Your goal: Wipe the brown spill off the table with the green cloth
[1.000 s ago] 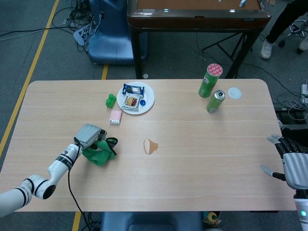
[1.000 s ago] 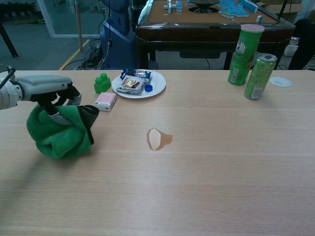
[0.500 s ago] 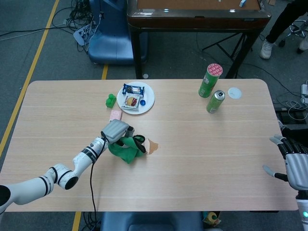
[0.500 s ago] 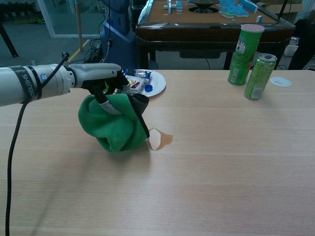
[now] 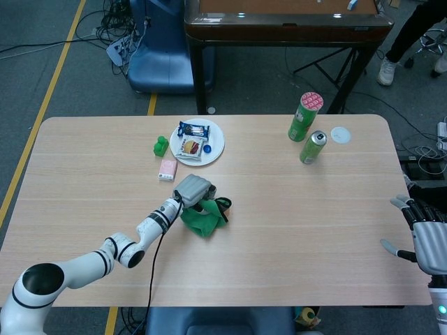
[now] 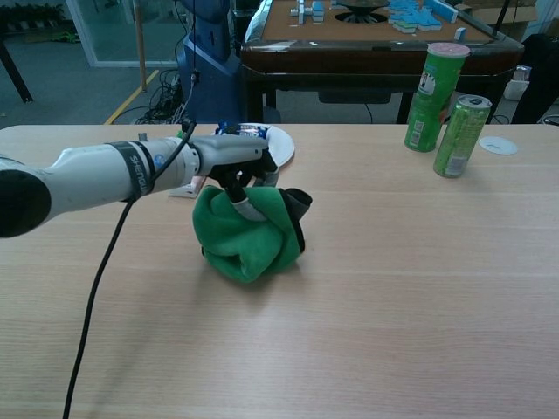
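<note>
Left hand wiping, cloth over the spill spot

The left hand (image 6: 234, 161) grips the bunched green cloth (image 6: 249, 232), which hangs directly beneath it and rests on the table (image 6: 419, 288) mid-way across; the brown spill is hidden, presumably under the cloth. Far right, well apart, the right hand (image 5: 426, 239) hovers empty with fingers spread, so the left is much nearer
</note>
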